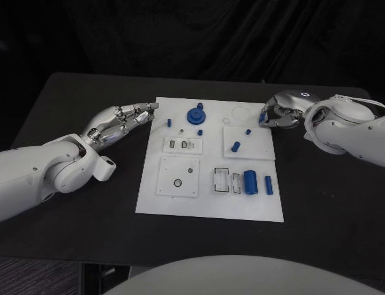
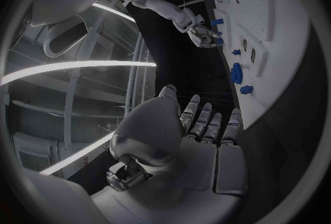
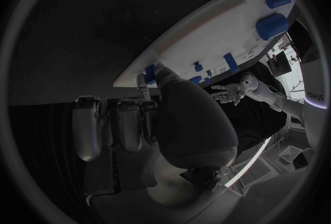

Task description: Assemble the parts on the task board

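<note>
The white task board [image 1: 210, 200] lies in the middle of the black table. On it are a blue gear-like part [image 1: 195, 115], small blue pegs [image 1: 235, 146] and two blue blocks [image 1: 250, 182]. My left hand [image 1: 122, 123] hovers just off the board's far left corner with its fingers stretched out and nothing in them; its palm [image 2: 200, 147] is bare. My right hand [image 1: 280, 114] sits at the board's far right corner with its fingers curled in. A small blue part [image 3: 149, 73] shows at its thumb tip, pinched there as far as I can tell.
Raised white square plates [image 1: 178, 175] with round holes and slots stand on the board. A faint ring outline [image 1: 242, 112] lies beside the right hand. Bare black table [image 1: 334, 203] runs along both long sides of the board.
</note>
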Robot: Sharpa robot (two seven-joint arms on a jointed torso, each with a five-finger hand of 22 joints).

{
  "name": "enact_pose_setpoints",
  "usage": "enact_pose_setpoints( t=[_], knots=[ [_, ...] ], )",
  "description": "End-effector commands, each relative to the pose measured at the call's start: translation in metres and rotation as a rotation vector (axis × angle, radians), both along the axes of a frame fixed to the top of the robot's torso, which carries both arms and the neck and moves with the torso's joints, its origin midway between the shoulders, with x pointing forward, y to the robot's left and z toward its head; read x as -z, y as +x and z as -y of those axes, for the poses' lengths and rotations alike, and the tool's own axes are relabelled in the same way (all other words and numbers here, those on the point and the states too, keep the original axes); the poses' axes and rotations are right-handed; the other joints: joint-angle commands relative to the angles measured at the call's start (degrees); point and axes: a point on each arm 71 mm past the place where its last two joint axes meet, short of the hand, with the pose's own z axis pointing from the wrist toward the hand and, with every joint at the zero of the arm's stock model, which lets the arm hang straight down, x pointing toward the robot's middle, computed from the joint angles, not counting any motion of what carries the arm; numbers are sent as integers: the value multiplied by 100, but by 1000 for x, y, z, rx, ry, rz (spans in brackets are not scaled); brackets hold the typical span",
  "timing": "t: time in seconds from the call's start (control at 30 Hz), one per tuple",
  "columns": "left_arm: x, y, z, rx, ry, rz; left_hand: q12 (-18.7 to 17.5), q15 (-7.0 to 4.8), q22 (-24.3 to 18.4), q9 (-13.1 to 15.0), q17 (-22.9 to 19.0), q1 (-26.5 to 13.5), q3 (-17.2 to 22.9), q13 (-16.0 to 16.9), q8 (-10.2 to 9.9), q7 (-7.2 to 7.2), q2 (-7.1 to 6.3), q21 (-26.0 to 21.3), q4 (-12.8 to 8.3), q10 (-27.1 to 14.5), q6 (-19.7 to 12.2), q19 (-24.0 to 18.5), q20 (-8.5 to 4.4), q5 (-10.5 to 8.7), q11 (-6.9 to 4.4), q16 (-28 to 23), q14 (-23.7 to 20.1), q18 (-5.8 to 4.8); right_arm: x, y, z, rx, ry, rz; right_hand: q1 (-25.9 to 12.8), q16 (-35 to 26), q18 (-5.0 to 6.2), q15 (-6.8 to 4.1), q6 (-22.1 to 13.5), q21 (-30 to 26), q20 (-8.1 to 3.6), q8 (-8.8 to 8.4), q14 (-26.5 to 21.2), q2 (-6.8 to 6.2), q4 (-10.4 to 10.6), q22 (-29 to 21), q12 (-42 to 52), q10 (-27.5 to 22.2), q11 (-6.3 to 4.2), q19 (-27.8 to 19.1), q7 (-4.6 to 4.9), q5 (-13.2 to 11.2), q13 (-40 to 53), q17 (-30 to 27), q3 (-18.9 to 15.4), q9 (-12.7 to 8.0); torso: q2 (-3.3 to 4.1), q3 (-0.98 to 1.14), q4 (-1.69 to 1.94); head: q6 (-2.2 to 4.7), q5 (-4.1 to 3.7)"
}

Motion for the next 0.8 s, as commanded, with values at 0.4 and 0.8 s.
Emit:
enact_pose_setpoints(
  t=[0.4,0.8],
  knots=[
    [-2,-4,-1,17,-38,31,-16,63,10,-9,8,54,23,-9,-40,9,7,35,-6,-6,-45,13,26,9,21,36,4,62,-11,-11,-6,-30,62,103,168,13,14,-3,67,-14,5,108,606,119,-275,1372,15,608,5,377,-2,833,1508,1509,102,161,-4,3,-6,-1,24],
    [-1,-4,-1,16,-36,30,-13,66,10,-9,8,52,23,-8,-41,7,7,36,-5,-5,-43,14,26,18,24,37,5,61,-35,-34,-47,-126,143,143,158,13,12,4,38,-7,8,97,606,71,-299,1374,15,608,15,382,12,880,1508,1509,92,173,-19,-7,-15,-1,30]
  ],
)
